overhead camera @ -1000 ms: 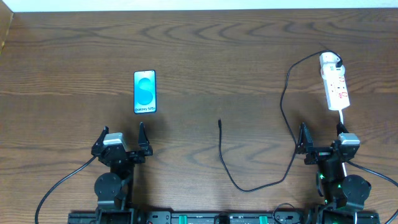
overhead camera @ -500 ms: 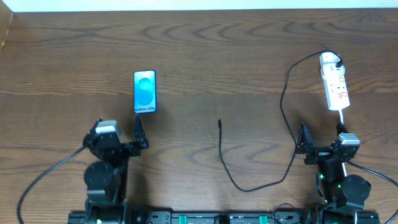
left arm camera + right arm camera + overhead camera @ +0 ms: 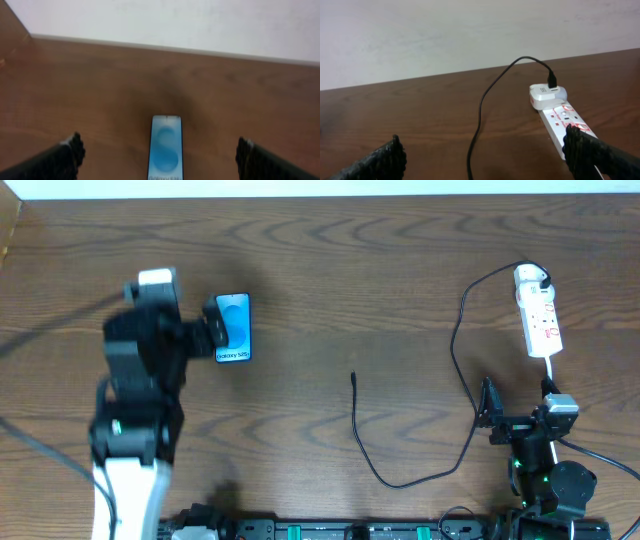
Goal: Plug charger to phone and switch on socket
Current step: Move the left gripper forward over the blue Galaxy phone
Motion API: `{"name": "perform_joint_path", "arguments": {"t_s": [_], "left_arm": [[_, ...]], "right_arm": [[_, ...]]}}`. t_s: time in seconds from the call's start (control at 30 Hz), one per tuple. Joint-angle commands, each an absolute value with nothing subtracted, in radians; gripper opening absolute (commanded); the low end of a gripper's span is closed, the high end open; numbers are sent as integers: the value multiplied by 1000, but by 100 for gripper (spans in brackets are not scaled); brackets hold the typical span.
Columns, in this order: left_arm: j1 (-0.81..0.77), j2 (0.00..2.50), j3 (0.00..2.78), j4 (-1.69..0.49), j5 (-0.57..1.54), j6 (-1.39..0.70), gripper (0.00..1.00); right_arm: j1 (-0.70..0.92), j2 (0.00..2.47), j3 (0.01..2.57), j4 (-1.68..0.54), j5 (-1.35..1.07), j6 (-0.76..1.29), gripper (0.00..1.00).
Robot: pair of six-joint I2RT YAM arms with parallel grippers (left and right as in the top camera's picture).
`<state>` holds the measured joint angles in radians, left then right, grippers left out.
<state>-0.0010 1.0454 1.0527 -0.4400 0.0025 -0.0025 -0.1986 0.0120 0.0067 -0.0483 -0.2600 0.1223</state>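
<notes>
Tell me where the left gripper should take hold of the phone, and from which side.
Probably across its two long edges near the middle, coming down from above. The phone lies flat, screen up, on the table, so only its thin sides offer a grip. In the left wrist view it runs lengthwise between the open fingers of the left gripper.

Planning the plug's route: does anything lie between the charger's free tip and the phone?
Nothing visible does. The charger's tip lies to the right of the phone, and only bare tabletop shows between them. The left gripper is at the phone's far, left side, off that path.
</notes>
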Motion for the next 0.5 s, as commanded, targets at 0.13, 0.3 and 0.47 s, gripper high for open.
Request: {"name": "perform_joint_path", "arguments": {"t_s": [0.13, 0.3, 0.47], "left_arm": [[4, 1404, 1470, -733, 15, -14, 98], [3, 1595, 1645, -887, 15, -20, 98], [2, 1669, 1654, -900, 45, -24, 98]], "right_arm": [[-195, 6, 6, -53, -256, 126, 99], [-195, 6, 6, -53, -256, 126, 99], [-195, 6, 6, -53, -256, 126, 99]]}}
